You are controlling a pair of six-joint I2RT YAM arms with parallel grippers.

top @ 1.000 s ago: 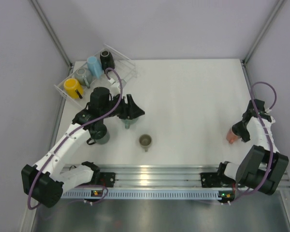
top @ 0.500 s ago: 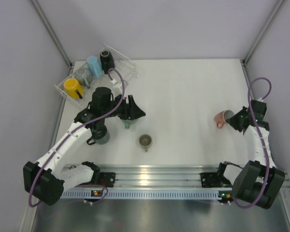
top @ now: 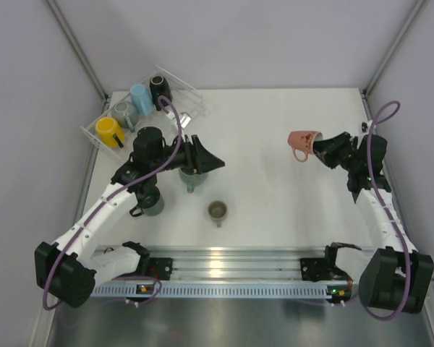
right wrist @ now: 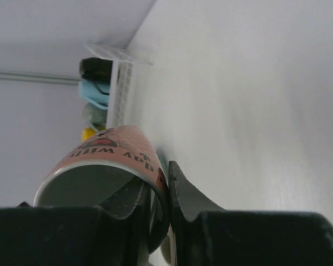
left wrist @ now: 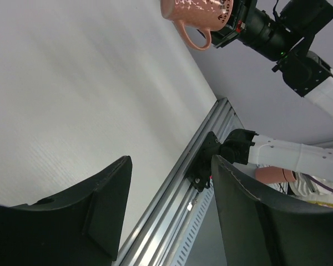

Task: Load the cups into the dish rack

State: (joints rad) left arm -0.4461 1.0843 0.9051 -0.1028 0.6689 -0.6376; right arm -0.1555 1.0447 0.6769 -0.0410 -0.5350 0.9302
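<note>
From above, we are seeing the right gripper [top: 322,147] carrying the salmon pink mug [top: 301,142] off the desk [top: 275,116]. A second ago it was low by the near right edge. Now it is hanging on its side in the air, further back and further inward, but still well apart from the dish rack [top: 188,97] in the far left corner. The rack is holding the yellow cup [top: 108,131], the grey-blue cup [top: 124,114], the light blue cup [top: 140,97] and the black cup [top: 160,90]. The left gripper [top: 206,160] has barely shifted and is hovering over the teal cup [top: 190,179]. The dark green cup [top: 151,203] and the small olive cup [top: 217,210] are still waiting on the desk.

In the left wrist view, we are finding the left gripper's fingers spread, with only bare desk and the rail between them. The pink mug is floating at the top, handle down.

In the right wrist view, we are watching the right gripper pinching the mug's rim, one finger inside and one outside, with the rack far ahead. We are judging a fifth cup to be on its way and three left to go.
</note>
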